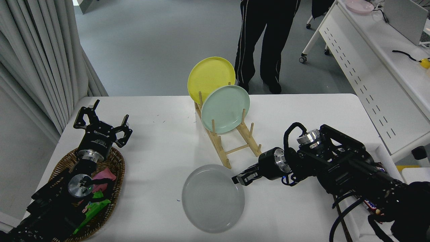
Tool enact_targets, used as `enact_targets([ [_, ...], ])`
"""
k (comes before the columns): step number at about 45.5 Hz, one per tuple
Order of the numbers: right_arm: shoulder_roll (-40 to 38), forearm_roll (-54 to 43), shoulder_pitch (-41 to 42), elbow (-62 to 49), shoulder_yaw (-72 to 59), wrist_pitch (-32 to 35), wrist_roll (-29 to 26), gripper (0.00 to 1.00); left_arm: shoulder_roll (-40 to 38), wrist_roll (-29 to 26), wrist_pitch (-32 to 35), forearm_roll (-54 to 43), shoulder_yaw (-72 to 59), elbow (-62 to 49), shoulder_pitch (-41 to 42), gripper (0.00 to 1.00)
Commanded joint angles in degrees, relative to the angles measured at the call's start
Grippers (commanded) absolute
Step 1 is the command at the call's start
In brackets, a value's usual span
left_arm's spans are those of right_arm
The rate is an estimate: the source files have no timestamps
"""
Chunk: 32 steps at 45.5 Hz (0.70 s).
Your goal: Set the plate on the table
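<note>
Holding the plate (pixel 213 198) by its rim, the right gripper (pixel 239 179) had it low over the surface (pixel 161 148); next, let go gently.

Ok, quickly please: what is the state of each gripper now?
Left gripper: open, holding nothing, parked above the basket.
Right gripper: shut on the plate at its right rim.

We see bright, even overhead light. The white counter (pixel 161 148) shows no glare; the grey plate (pixel 213 198) casts only a soft, faint shadow. Focus is sharp throughout.
</note>
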Motion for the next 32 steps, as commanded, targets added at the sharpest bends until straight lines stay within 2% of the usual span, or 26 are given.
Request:
enact_targets([
  [1, 3.3, -1.1, -0.3, -4.1, 0.2, 0.0, 0.0, 0.0, 0.0, 0.0, 0.0, 0.0, 0.0, 0.0, 0.0, 1.0],
  [32, 2.7, -3.9, -1.0, -5.2, 0.1, 0.0, -0.2, 0.0, 0.0, 0.0, 0.0, 0.0, 0.0, 0.0, 0.0, 1.0],
])
